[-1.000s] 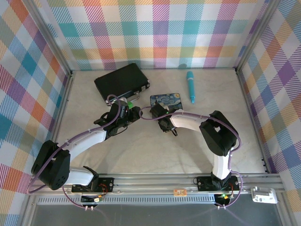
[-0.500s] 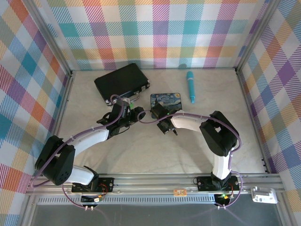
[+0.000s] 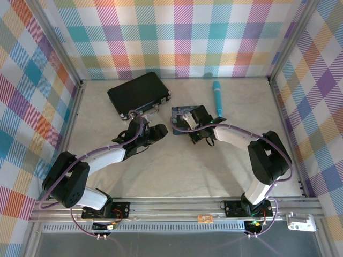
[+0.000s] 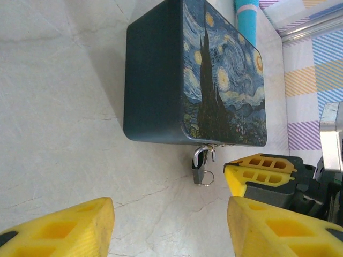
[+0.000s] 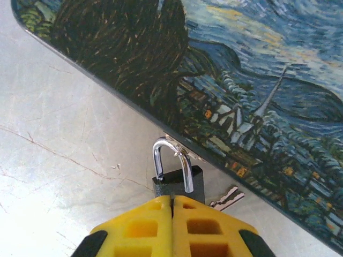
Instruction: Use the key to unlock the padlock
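Up above the table, the left gripper (image 3: 159,131) and right gripper (image 3: 192,122) sit close by the painted tin (image 3: 178,111).

On the left wrist, its yellow fingers (image 4: 64,227) stand wide apart, holding nothing. They face the small dark padlock (image 4: 200,170) hanging at the tin's smooth edge.

On the right wrist, the fingers (image 5: 139,230) are pressed together, right at the padlock's (image 5: 177,182) boxy bottom. The thin shiny key (image 5: 228,198) lies just beside it. I think it's best to hold the lock still and pinch the key's flat end slowly.

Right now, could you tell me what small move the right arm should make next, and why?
Probably open the right pincer and shift toward the key: that pincer is shut at the padlock, while the key lies loose beside it.
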`<act>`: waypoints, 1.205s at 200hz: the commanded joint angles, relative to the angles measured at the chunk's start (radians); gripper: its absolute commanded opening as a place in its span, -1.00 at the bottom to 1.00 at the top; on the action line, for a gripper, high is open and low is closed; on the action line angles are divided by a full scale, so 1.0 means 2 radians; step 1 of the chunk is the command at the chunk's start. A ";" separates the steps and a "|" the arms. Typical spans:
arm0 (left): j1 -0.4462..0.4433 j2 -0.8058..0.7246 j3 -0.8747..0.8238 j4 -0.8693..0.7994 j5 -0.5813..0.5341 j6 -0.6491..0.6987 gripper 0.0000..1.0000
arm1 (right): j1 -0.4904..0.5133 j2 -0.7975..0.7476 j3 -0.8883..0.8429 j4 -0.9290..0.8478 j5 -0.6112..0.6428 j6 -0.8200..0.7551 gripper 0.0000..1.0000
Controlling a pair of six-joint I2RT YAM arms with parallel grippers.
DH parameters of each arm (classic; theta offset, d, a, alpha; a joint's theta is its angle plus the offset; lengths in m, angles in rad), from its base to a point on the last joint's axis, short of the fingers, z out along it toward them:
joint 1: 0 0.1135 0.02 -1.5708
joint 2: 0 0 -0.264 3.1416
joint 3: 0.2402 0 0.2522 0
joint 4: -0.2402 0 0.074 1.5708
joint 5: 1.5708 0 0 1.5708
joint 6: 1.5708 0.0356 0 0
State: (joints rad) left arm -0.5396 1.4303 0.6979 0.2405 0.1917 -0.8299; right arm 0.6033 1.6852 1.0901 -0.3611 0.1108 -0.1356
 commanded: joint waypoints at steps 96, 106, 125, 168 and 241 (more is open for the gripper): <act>0.004 0.025 -0.011 0.052 0.012 -0.030 0.15 | 0.036 0.047 0.019 -0.022 0.076 0.083 0.21; 0.004 0.023 -0.011 0.048 0.010 -0.029 0.15 | 0.036 0.058 0.025 -0.021 0.083 0.083 0.20; 0.004 0.019 -0.011 0.041 0.006 -0.026 0.15 | 0.036 0.080 0.036 -0.021 0.093 0.077 0.15; 0.004 0.015 -0.011 0.033 0.002 -0.025 0.15 | 0.036 0.099 0.044 -0.027 0.122 0.072 0.04; 0.004 0.004 -0.013 0.036 0.004 -0.025 0.15 | 0.033 0.084 0.032 -0.024 0.063 0.068 -0.70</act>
State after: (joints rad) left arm -0.5396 1.4788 0.6888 0.3019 0.1936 -0.8783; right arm 0.6746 1.8820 1.1793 -0.4084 0.3172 0.0086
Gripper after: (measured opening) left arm 0.575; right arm 0.181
